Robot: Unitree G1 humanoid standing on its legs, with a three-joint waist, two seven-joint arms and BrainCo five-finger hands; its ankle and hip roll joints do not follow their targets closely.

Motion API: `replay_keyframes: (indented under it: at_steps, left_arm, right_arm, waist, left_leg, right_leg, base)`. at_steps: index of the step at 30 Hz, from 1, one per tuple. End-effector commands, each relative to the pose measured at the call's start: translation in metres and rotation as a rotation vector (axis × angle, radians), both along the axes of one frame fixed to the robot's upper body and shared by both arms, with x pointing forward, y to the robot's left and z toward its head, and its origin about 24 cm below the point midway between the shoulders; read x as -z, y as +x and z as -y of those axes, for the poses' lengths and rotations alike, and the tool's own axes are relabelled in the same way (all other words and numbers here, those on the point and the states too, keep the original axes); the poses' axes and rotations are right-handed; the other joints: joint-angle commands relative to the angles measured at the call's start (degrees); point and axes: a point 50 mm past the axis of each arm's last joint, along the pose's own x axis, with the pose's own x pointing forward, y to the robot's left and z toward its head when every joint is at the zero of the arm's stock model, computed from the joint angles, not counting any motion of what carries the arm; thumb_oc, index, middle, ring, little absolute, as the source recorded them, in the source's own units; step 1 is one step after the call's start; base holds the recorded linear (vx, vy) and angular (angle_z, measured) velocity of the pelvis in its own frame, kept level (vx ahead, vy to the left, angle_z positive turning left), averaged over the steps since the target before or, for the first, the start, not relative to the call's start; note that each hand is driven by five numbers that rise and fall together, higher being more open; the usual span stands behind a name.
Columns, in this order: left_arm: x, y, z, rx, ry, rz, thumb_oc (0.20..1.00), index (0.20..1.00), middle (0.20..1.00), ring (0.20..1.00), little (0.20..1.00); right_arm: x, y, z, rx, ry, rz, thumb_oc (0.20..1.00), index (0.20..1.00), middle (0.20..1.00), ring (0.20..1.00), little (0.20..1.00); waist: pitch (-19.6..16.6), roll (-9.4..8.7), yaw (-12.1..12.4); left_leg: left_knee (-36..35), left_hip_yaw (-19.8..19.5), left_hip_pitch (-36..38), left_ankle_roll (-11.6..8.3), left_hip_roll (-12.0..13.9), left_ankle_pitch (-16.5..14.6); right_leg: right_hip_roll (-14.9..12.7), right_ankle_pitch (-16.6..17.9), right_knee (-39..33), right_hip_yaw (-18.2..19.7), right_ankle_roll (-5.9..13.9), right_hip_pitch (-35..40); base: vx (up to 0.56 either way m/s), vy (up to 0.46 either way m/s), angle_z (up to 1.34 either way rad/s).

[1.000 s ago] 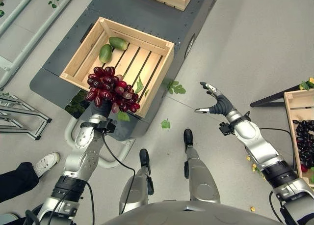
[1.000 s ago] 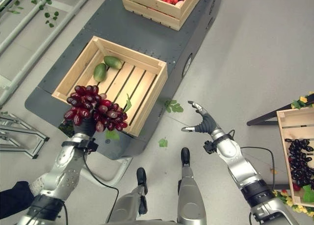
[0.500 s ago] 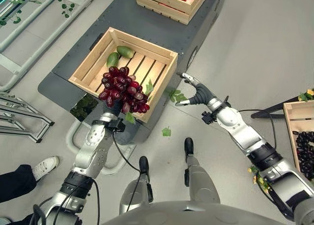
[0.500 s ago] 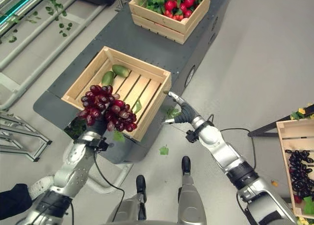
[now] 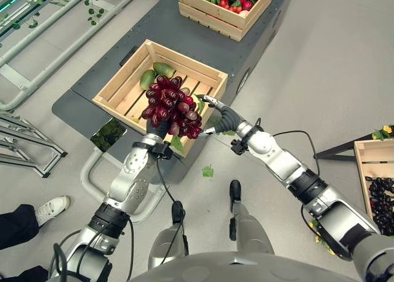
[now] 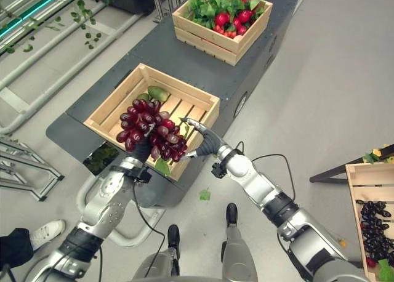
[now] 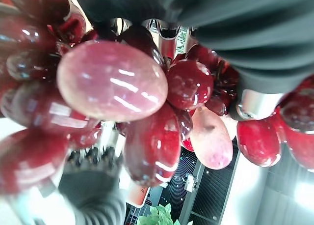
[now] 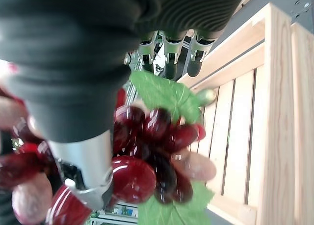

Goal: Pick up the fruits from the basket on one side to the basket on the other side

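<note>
The left hand (image 6: 143, 151), fingers curled round it, holds a bunch of glossy dark-red grapes with green leaves (image 5: 170, 106) above the near edge of the slatted pale wooden crate (image 5: 120, 84), where 2 green fruits (image 5: 156, 74) lie. The right hand (image 5: 223, 117), fingers spread, seems to touch the bunch's side.

The left hand (image 5: 157, 127) is raised on a bent arm with its fingers closed. The right arm reaches across toward it; the right hand (image 6: 203, 141) has spread fingers.
</note>
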Motion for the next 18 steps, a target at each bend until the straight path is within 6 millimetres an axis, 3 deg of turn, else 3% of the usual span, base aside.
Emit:
replay_keyframes:
  at_steps: [1,2,18]
  left_arm:
    - [-0.04,0.006,0.024,0.085,-0.03,0.19,0.2,0.2,0.2,0.2,0.2]
    - [-0.041,0.007,0.029,0.095,-0.033,0.191,0.2,0.2,0.2,0.2,0.2]
    - [-0.039,0.006,0.052,0.161,-0.041,0.169,0.2,0.2,0.2,0.2,0.2]
  right_arm:
    - [-0.03,0.01,-0.022,-0.036,0.094,0.075,1.0,1.0,1.0,1.0,1.0]
    - [-0.023,0.011,-0.027,-0.029,0.133,0.019,1.0,1.0,1.0,1.0,1.0]
    - [-0.024,0.009,-0.048,-0.055,0.216,-0.04,1.0,1.0,1.0,1.0,1.0]
  waist:
    - [-1.7,-0.77,1.5]
    - [-1.8,-0.9,1.7]
    - [-2.0,-1.85,2.6]
  left_leg:
    - [1.5,-2.7,-4.4,2.78,-2.4,-2.4]
    - [1.5,-2.7,-4.5,2.79,-2.4,-2.3]
    - [1.5,-3.1,-4.5,2.84,-2.4,-2.3]
  right_leg:
    - [0.9,-12.2,0.2,-2.5,3.6,6.1]
    - [0.9,-12.1,0.2,-2.6,3.63,6.1]
    - [1.0,-12.1,0.2,-3.2,3.68,6.3]
  base:
    - [0.0,-0.001,0.06]
    - [0.0,0.0,0.0]
    - [0.0,-0.001,0.01]
